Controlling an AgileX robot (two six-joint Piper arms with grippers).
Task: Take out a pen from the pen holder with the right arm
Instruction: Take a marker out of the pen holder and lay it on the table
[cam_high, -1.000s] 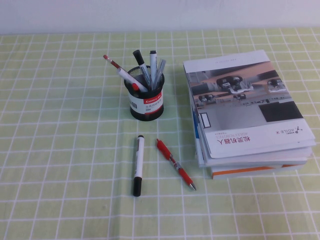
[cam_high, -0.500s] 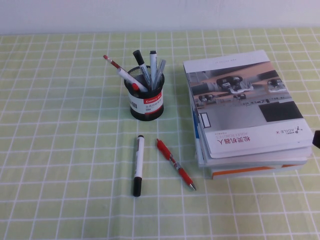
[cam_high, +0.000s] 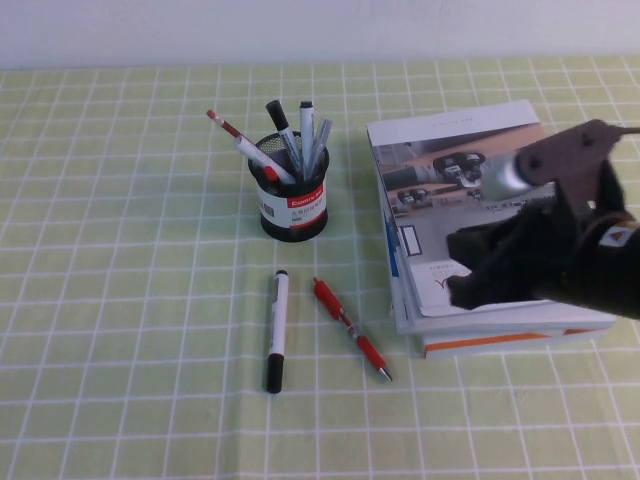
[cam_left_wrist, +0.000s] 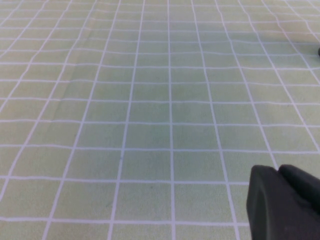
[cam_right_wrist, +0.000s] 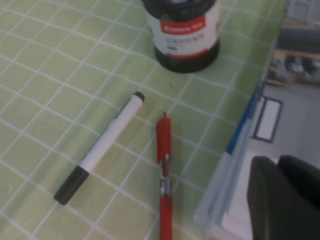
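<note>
The right gripper (cam_high: 462, 270) hangs over the near edge of the stack of books (cam_high: 450, 135). Its jaws are pressed tight together and hold nothing. The pen holder (cam_high: 293, 205), a black mesh cup with a red and white label, stands well apart from the jaws, out in front of their tips and off to the robot's left side. A few pens (cam_high: 300, 130) stick up out of it, tops leaning out in different ways. Two more pens lie flat on the green checked cloth (cam_high: 120, 300), nearer to the jaws than the cup is: a red pen (cam_high: 350, 328) and a black and white pen (cam_high: 276, 330). The left gripper (cam_left_wrist: 282, 200) sits low over bare cloth, jaws closed too, with nothing in them. I think this is the very start, the reach to the cup. Next the right jaws need to open, get above one pen top, close on it, and lift straight up so the cup does not tip.
</note>
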